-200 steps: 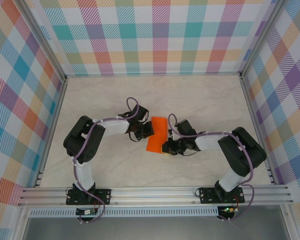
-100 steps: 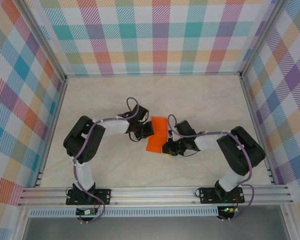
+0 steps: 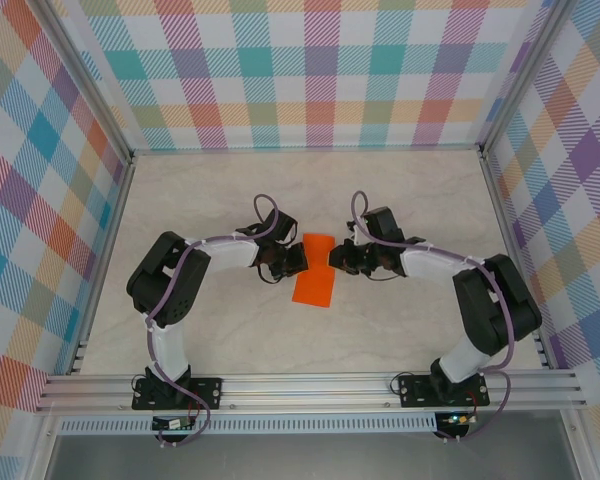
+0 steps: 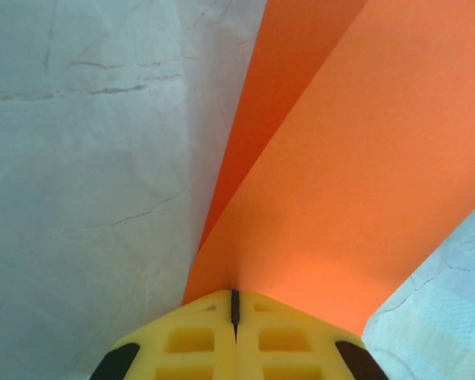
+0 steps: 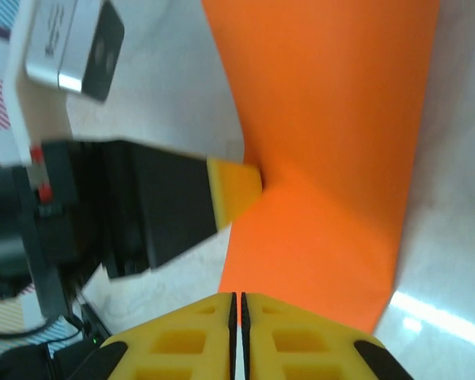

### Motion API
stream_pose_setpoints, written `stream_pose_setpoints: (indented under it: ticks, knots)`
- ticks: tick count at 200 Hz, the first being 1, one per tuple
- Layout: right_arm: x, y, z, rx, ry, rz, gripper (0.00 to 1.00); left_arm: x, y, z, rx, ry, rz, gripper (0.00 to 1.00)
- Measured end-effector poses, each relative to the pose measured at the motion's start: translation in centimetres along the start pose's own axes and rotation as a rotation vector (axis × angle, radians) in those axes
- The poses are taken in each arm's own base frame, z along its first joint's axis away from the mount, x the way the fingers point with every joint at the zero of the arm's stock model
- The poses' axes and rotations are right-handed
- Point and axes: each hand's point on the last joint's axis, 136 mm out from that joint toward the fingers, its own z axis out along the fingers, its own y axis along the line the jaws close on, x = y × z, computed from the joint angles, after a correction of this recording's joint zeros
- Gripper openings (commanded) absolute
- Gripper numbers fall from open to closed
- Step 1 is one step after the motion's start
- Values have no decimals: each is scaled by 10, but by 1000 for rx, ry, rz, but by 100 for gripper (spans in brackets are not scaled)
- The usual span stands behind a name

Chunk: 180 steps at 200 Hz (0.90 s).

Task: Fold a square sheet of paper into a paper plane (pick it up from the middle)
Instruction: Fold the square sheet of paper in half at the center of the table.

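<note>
Paper of bright orange, folded into a narrow four-sided strip, sits near the middle of the pale marbled worktop (image 3: 420,200) in the overhead view. Its long axis runs roughly from 12 o'clock to 6 o'clock. The left claw (image 3: 299,261) meets its edge at about 9 o'clock. The right claw (image 3: 333,259) hovers above the opposite edge at about 2 o'clock, so the two claws face each other across the upper half of the sheet. Whether the lower end touches the worktop cannot be told.

From the left wrist, the left claw (image 4: 234,305) shows at 6 o'clock with its yellow fingers pressed together on the paper. Only a thin dark line parts them. Two orange layers fan out from the pinch toward 12 and 1 o'clock, one behind the other, with the worktop (image 4: 87,158) grey-white at 9 o'clock.

From the right wrist, the right claw (image 5: 237,305) is slightly open, just short of the near edge of the paper at 6 o'clock. The left claw (image 5: 237,188), yellow-tipped on a black body, touches the far edge at 9 o'clock. Checked pastel walls (image 3: 320,70) ring the worktop.
</note>
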Motion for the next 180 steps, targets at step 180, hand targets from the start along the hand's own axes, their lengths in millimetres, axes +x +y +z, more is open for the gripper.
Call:
stream_pose_setpoints:
  ticks: [180]
  knots:
    - [5, -48, 39, 57, 86, 48, 13, 0, 0, 0, 1, 0, 1, 0]
